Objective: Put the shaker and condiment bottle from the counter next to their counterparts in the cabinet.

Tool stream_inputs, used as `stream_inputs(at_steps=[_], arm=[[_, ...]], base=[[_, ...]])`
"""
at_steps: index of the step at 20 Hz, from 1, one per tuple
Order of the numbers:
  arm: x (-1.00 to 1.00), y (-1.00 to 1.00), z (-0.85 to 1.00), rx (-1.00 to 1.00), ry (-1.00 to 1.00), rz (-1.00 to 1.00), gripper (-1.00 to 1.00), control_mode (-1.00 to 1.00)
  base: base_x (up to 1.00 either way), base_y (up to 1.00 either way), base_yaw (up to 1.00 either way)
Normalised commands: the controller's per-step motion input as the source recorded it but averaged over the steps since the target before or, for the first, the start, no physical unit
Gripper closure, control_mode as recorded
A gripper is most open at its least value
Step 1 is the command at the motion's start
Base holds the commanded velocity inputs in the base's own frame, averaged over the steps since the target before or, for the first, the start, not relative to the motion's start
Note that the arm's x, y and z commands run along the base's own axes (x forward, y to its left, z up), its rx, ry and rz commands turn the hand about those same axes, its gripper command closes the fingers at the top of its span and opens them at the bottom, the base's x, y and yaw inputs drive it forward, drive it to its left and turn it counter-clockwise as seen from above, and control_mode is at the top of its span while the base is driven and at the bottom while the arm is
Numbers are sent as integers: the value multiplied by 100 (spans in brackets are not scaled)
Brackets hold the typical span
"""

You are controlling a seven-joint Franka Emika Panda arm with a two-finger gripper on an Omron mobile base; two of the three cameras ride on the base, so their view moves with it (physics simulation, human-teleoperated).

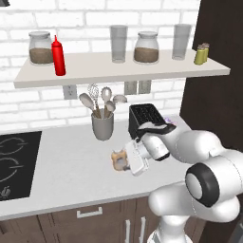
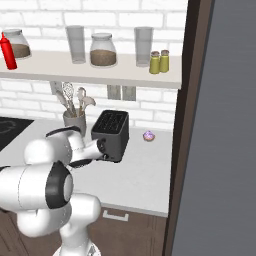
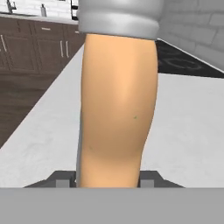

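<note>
I am closing my gripper (image 1: 124,161) around the condiment bottle (image 1: 118,160), its jaws pressing on the waisted orange body, which is standing near the front edge of the tabletop (image 1: 66,175), in front of the utensil holder (image 1: 103,126) and toaster (image 1: 144,118). On the cabinet (image 1: 118,71), two shakers (image 1: 201,54) are already sitting together at the right end, so that half looks done. The bottle is still waiting to go beside the red squeeze bottle (image 1: 59,57) toward the left end.
</note>
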Motion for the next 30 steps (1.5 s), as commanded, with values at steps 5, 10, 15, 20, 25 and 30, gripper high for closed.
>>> stream_inputs(at_steps=[5, 10, 15, 20, 25, 30], arm=[[-1, 0, 81, 0, -14, 0, 100, -100], [-14, 0, 78, 0, -10, -3, 100, -100], [-39, 0, 63, 5, -2, -3, 100, -100], [-42, 0, 61, 12, 0, -3, 100, -100], [-38, 0, 62, 12, 0, -3, 100, -100], [-26, 0, 73, 3, -1, -3, 100, -100]], base=[[0, 0, 0], [0, 0, 0], [0, 0, 0], [0, 0, 0], [0, 0, 0], [0, 0, 0]])
